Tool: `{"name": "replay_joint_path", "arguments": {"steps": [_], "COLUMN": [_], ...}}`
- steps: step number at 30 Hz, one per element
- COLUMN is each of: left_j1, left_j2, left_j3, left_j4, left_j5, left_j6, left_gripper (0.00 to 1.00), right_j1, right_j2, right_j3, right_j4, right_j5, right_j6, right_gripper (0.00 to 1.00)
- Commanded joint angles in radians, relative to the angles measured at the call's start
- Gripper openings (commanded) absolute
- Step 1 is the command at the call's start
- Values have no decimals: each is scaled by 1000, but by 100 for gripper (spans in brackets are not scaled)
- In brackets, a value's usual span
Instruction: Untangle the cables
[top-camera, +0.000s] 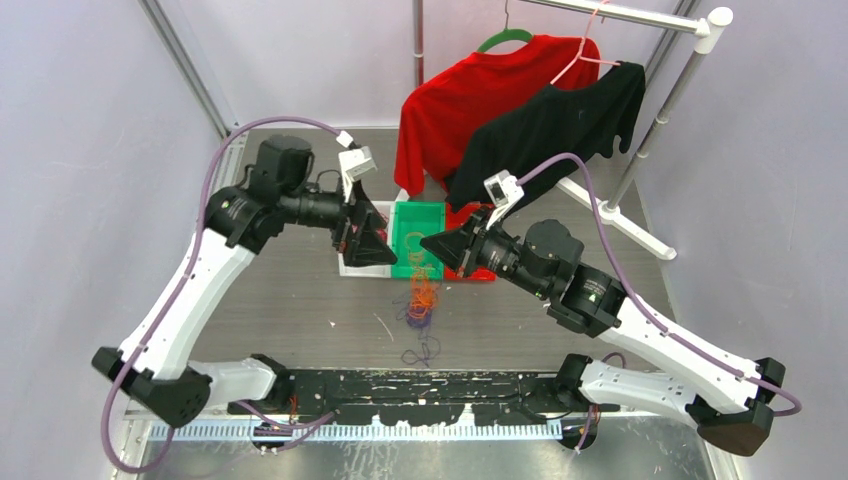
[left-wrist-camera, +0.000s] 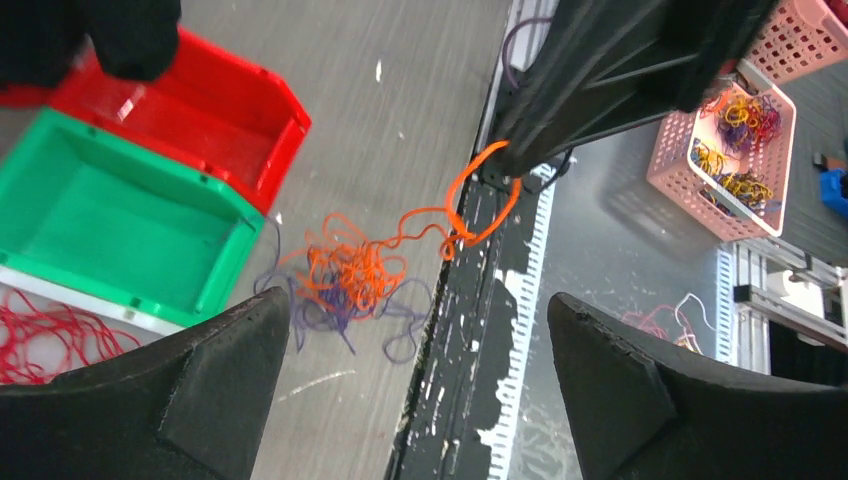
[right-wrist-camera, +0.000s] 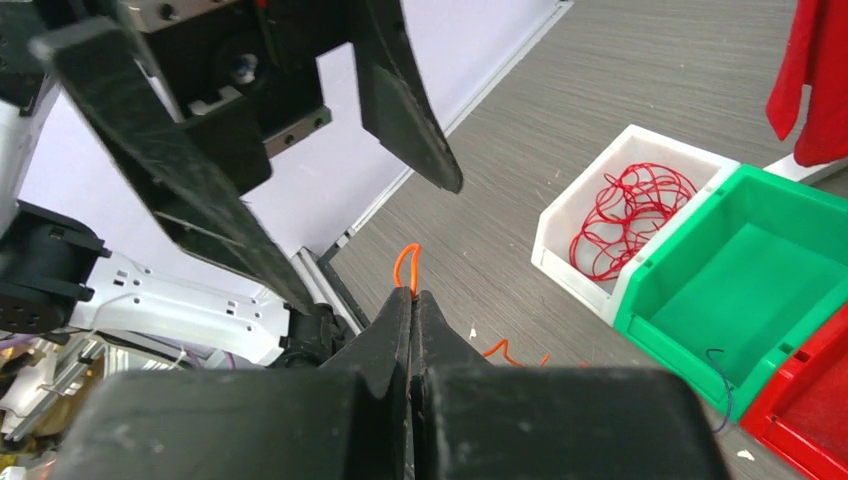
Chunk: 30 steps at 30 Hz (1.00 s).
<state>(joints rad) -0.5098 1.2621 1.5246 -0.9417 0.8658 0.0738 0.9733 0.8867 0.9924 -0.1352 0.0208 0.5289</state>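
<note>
A tangle of thin orange and purple cables (top-camera: 422, 300) lies on the table in front of the bins. My right gripper (top-camera: 430, 243) hovers above it, shut on a loop of one orange cable (right-wrist-camera: 405, 262) that pokes out past the fingertips. In the left wrist view that orange cable (left-wrist-camera: 478, 205) runs up from the tangle (left-wrist-camera: 345, 278) to the right gripper. My left gripper (top-camera: 372, 240) is open and empty, facing the right one from the left, above a white bin (right-wrist-camera: 590, 205). A bunch of red cables (right-wrist-camera: 628, 215) sits in that bin.
A green bin (top-camera: 418, 232) and a red bin (left-wrist-camera: 215, 110) stand beside the white one. A clothes rack (top-camera: 650, 130) with red and black shirts stands behind. Pink baskets (left-wrist-camera: 740, 150) of cables sit past the table's near edge. A black rail (top-camera: 420, 385) runs between the arm bases.
</note>
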Motion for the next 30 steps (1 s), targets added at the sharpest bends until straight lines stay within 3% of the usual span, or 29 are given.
{"name": "replay_joint_path", "arguments": {"steps": [1,12,19,25,30], "left_j1": [-34,-146,-147,-171,-178], "left_j2": [-116,-84,-63,-57,-48], "left_j3": [-32,-4,5,0,3], "left_j4": [273,241,233,244,246], "left_j5": [-6,-149,-196,-197,-178], "left_j6": [-132,-58,8,-1,-13], "left_gripper": [99,67,60,47,28], "right_j1": [3,4,3,3,3], "right_j2": [-13,-21,-31,-11,6], "right_j3": [42,27,14,18,15], "right_j4": [115,107,106,115,144], "right_j5": [-22,-68,-124,-161,-174], "right_j6": [2,2,19,38,58], "right_gripper": [1,1,1,1,1]}}
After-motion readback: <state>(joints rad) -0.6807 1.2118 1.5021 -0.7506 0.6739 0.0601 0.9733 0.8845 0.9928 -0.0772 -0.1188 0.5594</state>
